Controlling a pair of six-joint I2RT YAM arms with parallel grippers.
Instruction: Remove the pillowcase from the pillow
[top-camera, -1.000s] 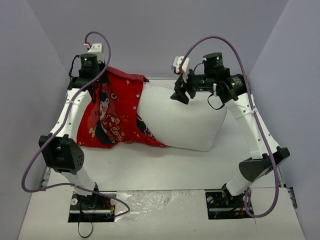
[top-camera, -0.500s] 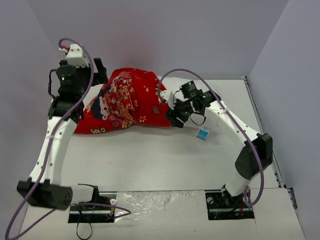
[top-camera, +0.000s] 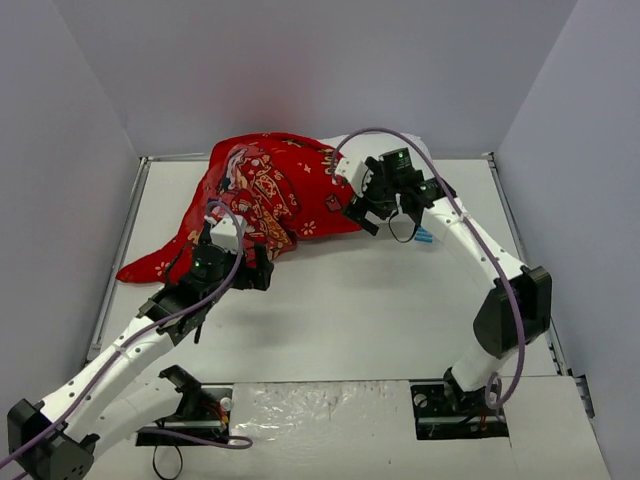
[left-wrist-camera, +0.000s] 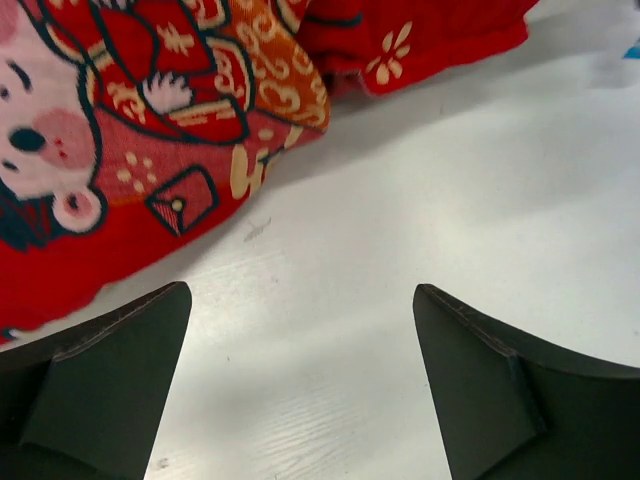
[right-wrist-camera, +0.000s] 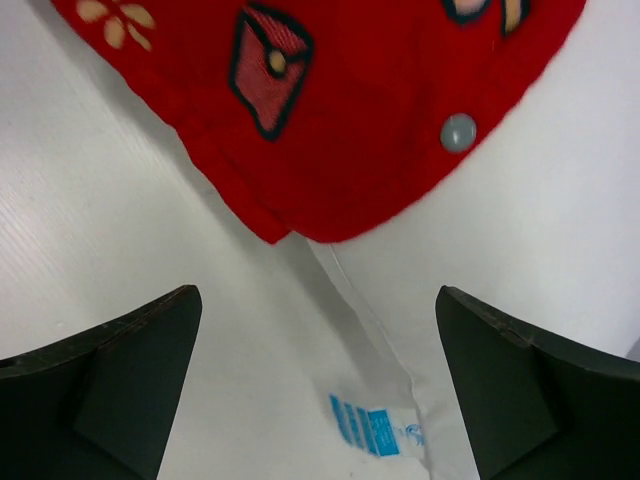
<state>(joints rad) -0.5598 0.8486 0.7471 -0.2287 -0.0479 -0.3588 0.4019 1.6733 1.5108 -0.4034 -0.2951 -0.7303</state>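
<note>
The red printed pillowcase (top-camera: 270, 185) lies heaped at the back of the table, with one corner trailing to the left front (top-camera: 150, 265). It covers most of the white pillow (top-camera: 345, 146); the pillow's blue tag (top-camera: 424, 237) peeks out by the right arm. My left gripper (top-camera: 260, 274) hangs open just in front of the pillowcase (left-wrist-camera: 150, 130), with only bare table between its fingers (left-wrist-camera: 100, 380). My right gripper (top-camera: 364, 214) is open above the pillowcase's edge (right-wrist-camera: 350, 110), the pillow's seam (right-wrist-camera: 500, 230) and the tag (right-wrist-camera: 375, 430), and holds nothing.
The white table (top-camera: 350, 320) is boxed in by grey walls at the back and on both sides. A grey snap (right-wrist-camera: 459, 131) sits near the pillowcase's edge. Both arms' cables loop above the cloth.
My left arm has come down from the back left to the table in front of the pillowcase. The cloth has slumped and spread to the left. My right gripper has opened wider.
</note>
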